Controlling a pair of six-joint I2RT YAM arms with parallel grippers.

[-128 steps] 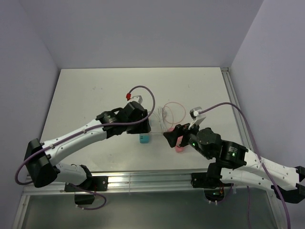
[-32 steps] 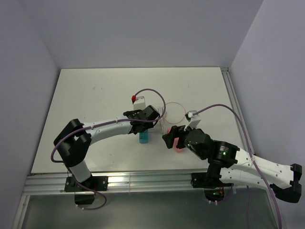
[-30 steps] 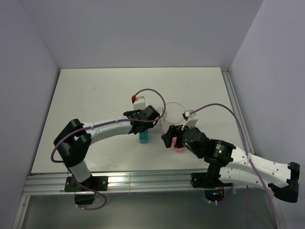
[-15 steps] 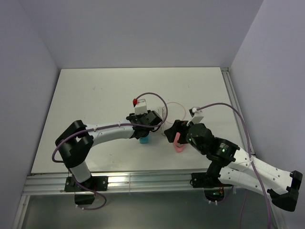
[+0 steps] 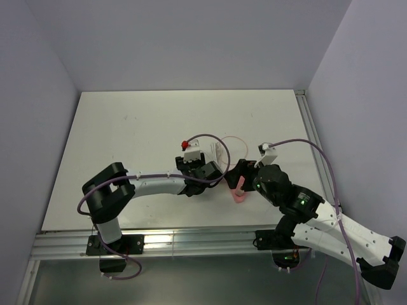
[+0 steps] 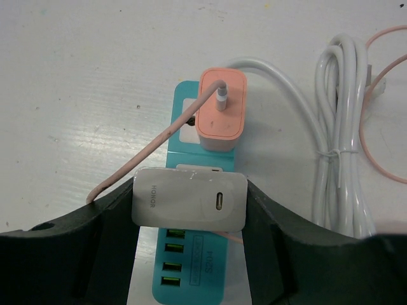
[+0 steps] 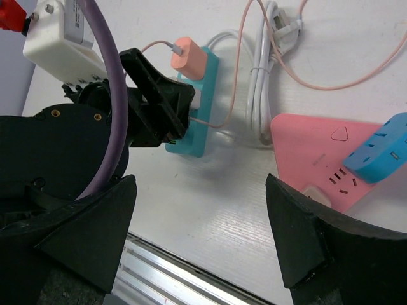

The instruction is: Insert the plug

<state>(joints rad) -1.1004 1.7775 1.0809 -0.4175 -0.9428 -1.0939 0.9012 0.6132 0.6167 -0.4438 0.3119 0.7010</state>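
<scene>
My left gripper [image 6: 191, 223] is clamped on the white plug [image 6: 189, 198], right over the teal strip [image 6: 188, 283]. A pink plug [image 6: 220, 119] sits in the strip just beside it, almost touching its edge. White cords [image 6: 340, 127] lie close by. My right gripper [image 7: 200, 235] hangs wide apart, holding nothing, above the pink strip [image 7: 318, 149] on the right. All of it sits well in from the tabletop [image 5: 127, 127] edges.

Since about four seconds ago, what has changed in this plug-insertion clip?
The left arm folded its elbow inward and the left gripper came down and turned, now over the teal power strip with the white charger between its fingers. The right gripper, open, came down slightly, still above the pink power strip. Both strips stayed put; no pickup or release visible.
</scene>
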